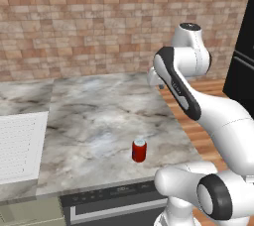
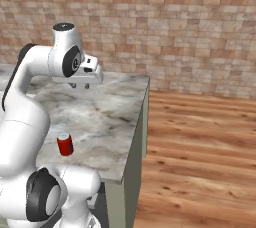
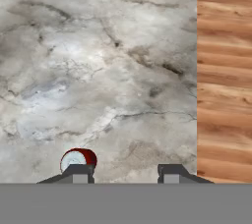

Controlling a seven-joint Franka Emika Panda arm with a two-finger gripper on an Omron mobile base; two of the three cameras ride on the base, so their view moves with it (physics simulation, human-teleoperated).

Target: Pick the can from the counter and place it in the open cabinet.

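Left base view first: the can [image 1: 139, 150] stands upright on the desk [image 1: 99, 116], close to the front edge and toward the front right corner, red body with a silver top; the white arm climbs from the lower right and bends over the right edge of the desk; the end effector [image 1: 159, 85] hangs high above the far right part of the slab, well apart from the can, and from here I cannot tell how its jaws stand; a white ribbed appliance [image 1: 20, 145] sits at the left edge of the desk; the brick wall [image 1: 89, 22] runs behind; a dark control panel [image 1: 114, 193] shows below the front edge.

Right base view now: the can [image 2: 65, 144] sits near the front edge of the desk [image 2: 110, 117], upright, nothing touching it; the end effector [image 2: 80, 86] points down from the white hand above the back half of the slab, empty; the wooden floor [image 2: 200, 157] stretches away past the right edge of the desk.

Hand view: the camera looks straight down on the marble; the fingertips [image 3: 78, 173] stand wide apart at the bottom, nothing between them; the can [image 3: 78, 159] shows its silver top just beside the one fingertip, partly behind it; the desk [image 3: 98, 70] ends in a straight edge against the wooden floor [image 3: 224, 70].
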